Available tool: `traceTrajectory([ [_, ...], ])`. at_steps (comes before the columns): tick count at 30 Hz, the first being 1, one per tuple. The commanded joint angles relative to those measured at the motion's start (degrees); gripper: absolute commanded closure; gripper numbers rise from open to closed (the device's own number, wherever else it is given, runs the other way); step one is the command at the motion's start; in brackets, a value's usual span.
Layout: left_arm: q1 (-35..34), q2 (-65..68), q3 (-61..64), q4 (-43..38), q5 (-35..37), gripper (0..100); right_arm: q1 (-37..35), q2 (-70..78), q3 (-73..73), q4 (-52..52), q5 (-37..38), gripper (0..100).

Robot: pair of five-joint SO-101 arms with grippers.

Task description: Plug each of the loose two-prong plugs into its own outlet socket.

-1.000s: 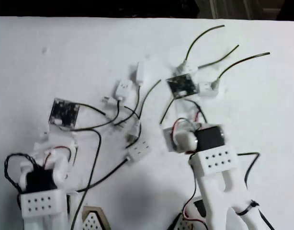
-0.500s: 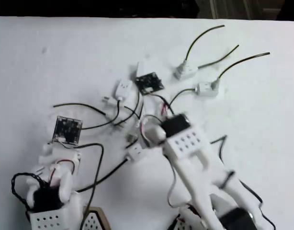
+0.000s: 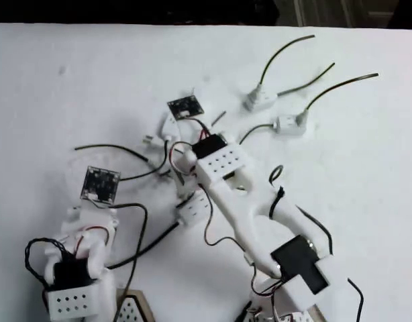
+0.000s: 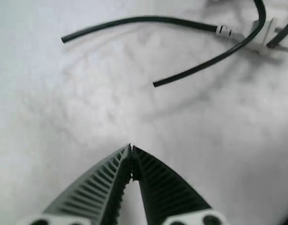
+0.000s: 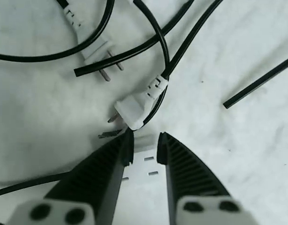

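My right gripper [image 5: 143,140] is open, its fingertips on either side of a white outlet socket [image 5: 140,165] lying on the table. Just beyond the tips lies a white two-prong plug [image 5: 133,110] on a black cable, its prongs pointing toward one finger. A second white plug [image 5: 94,50] lies farther off, prongs bare. From above, the right arm [image 3: 223,164] stretches over the tangle of cables in the middle. My left gripper [image 4: 131,152] is shut on nothing above bare table, near the left arm [image 3: 85,228]. Another white socket [image 3: 192,212] lies beside the right arm.
Two white sockets with cables [image 3: 258,100] [image 3: 285,125] lie at the back right. Loose black cable ends [image 4: 155,84] cross the table ahead of the left gripper. A dark strip runs along the table's far edge [image 3: 192,20].
The right arm has swung from the right side to the middle, over the cables and sockets. The left arm has drawn back slightly toward the near edge.
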Motion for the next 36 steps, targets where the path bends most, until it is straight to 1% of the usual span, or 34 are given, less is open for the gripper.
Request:
traceTrajectory([
  [1, -0.57, -0.31, -0.18, 5.54, 0.62, 98, 0.66, -0.4, -2.64, -0.75, -0.35, 90.7],
  [2, -0.57, -0.31, -0.18, 6.51, 0.62, 98, 0.66, -0.4, -2.73, -0.75, -0.35, 90.7],
  [10, -0.57, -0.4, -0.18, 6.33, 0.7, 98, 0.57, 0.22, -2.81, -0.84, -0.44, 90.5],
  [17, -0.57, -0.4, -0.18, 6.33, 0.7, 98, 0.4, 0.31, -2.55, -4.88, -0.44, 90.4],
  [21, -0.57, -0.4, -0.18, 6.33, 0.7, 98, -0.4, 1.01, -2.55, -4.88, -0.44, 90.3],
  [28, -0.57, -0.4, -0.18, 6.33, 0.7, 98, -0.92, 6.37, -3.87, -4.79, -0.44, 90.3],
  [36, -0.57, -0.4, -0.18, 6.33, 0.7, 98, -1.89, 7.08, -4.13, -4.88, -0.44, 90.3],
])
